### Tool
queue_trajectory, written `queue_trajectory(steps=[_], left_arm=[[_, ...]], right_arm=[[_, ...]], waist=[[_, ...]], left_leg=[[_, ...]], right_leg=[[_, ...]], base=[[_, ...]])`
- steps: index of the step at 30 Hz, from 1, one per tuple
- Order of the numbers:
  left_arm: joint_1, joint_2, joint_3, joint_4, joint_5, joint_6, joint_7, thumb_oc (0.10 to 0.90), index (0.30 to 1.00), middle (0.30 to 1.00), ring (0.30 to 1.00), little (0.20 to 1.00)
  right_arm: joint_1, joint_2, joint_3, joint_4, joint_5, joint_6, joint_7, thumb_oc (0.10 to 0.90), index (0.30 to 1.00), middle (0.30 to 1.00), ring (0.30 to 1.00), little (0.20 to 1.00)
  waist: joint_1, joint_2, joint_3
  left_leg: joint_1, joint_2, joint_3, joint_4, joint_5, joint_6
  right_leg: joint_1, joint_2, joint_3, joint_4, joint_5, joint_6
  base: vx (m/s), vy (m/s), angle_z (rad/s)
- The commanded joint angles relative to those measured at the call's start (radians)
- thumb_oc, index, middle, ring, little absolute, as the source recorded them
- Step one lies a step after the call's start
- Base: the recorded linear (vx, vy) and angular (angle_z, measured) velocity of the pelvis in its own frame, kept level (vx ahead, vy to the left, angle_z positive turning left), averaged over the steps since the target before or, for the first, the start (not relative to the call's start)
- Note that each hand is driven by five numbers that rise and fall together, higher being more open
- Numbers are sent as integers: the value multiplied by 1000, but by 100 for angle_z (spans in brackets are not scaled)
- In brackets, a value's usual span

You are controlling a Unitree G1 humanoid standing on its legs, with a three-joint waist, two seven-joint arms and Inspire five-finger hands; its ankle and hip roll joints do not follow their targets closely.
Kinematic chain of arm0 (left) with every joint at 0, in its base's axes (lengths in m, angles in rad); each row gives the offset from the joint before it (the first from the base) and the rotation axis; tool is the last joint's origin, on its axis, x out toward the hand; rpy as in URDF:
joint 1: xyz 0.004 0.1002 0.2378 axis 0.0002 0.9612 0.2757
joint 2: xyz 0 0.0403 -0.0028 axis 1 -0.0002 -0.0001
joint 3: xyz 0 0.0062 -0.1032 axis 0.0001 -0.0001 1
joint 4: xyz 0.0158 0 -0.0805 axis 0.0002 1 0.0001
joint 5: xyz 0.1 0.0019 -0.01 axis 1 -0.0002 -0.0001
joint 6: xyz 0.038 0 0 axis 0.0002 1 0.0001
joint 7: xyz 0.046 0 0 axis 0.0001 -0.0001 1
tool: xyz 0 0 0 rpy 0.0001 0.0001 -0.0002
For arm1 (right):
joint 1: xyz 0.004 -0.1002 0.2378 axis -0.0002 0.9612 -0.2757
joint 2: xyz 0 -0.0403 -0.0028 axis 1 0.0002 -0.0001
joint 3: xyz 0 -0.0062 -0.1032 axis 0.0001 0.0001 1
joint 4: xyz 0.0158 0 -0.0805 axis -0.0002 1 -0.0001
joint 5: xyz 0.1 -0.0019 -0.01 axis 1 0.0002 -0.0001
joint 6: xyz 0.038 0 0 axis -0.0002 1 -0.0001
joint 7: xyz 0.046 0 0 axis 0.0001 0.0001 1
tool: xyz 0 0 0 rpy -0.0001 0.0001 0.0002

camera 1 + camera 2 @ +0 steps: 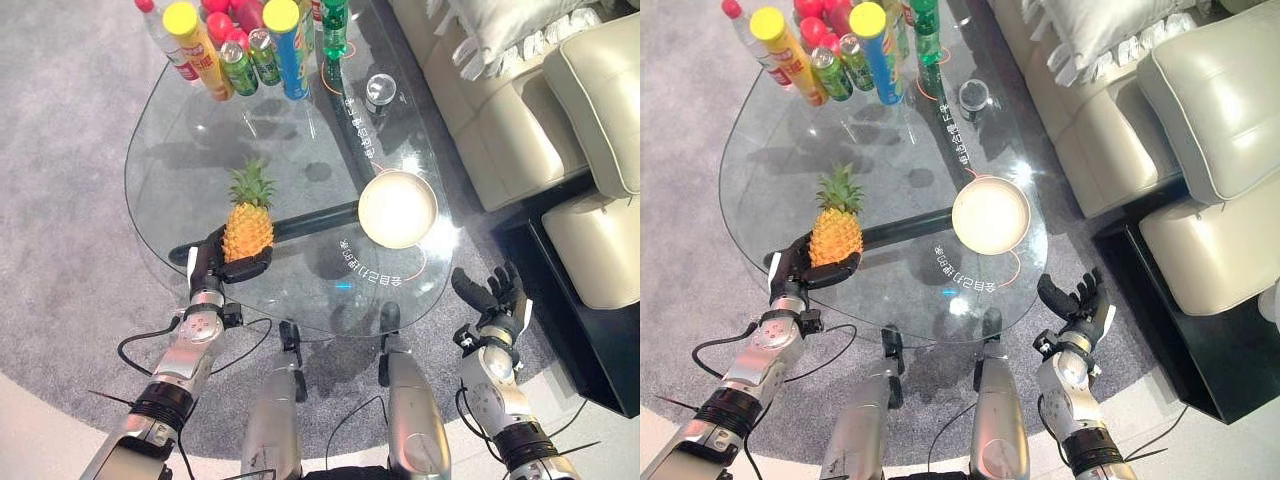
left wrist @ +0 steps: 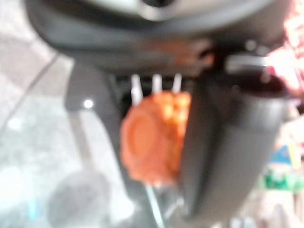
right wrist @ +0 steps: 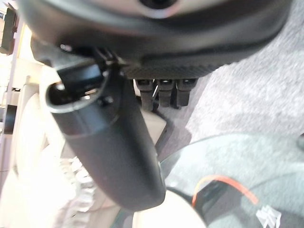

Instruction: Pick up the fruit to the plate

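Observation:
A small pineapple (image 1: pixel 247 225) with a green crown is held up above the glass table (image 1: pixel 180 150), near its front left edge. My left hand (image 1: pixel 215 265) is curled round the pineapple's base, thumb across its front; the left wrist view shows the orange fruit (image 2: pixel 152 142) between the thumb and the fingers. A cream round plate (image 1: pixel 397 208) lies on the glass to the right of the fruit, about a hand's width away. My right hand (image 1: pixel 492 296) hovers off the table's front right edge with relaxed fingers, holding nothing.
Several bottles and cans (image 1: pixel 250 45) crowd the table's far end, with an upturned glass (image 1: pixel 380 92) beside them. A cream sofa (image 1: pixel 530 110) runs along the right side, and a dark low stand (image 1: pixel 590 340) sits by my right hand. Grey carpet lies around the table.

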Motion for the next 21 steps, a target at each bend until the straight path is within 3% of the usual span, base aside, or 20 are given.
queue_trajectory(steps=[1, 4, 13, 21], left_arm=[[-43, 34, 85, -152, 92, -167, 35, 100, 300, 300, 300, 200], [-6, 22, 78, -232, 143, -194, 19, 100, 300, 300, 300, 200], [-19, 43, 39, -331, 195, -241, -57, 100, 300, 300, 300, 200], [-62, 50, -34, -416, 189, -227, -136, 100, 300, 300, 300, 200]], right_arm=[[21, -26, -25, -132, -100, -94, 80, 800, 900, 900, 900, 900], [12, -36, -15, -222, -117, -111, 167, 800, 900, 900, 900, 900], [-95, -45, 21, -335, -96, -88, 267, 800, 900, 900, 900, 900], [-184, -20, 90, -356, -9, -38, 311, 800, 900, 900, 900, 900]], waist=[[-2, -24, -15], [3, -25, -15], [16, -17, -15], [33, -10, -15]], left_leg=[[-28, -121, 21, 132, -123, 52], [-34, -120, 21, 138, -123, 53], [-37, -121, 24, 145, -123, 50], [-50, -124, 22, 162, -127, 47]], right_leg=[[79, 104, -92, -7, -85, -69], [76, 105, -92, -2, -87, -70], [75, 103, -93, 2, -87, -70], [69, 93, -104, 11, -85, -71]], base=[[0, 0, 0], [0, 0, 0], [0, 0, 0], [5, -7, 5]])
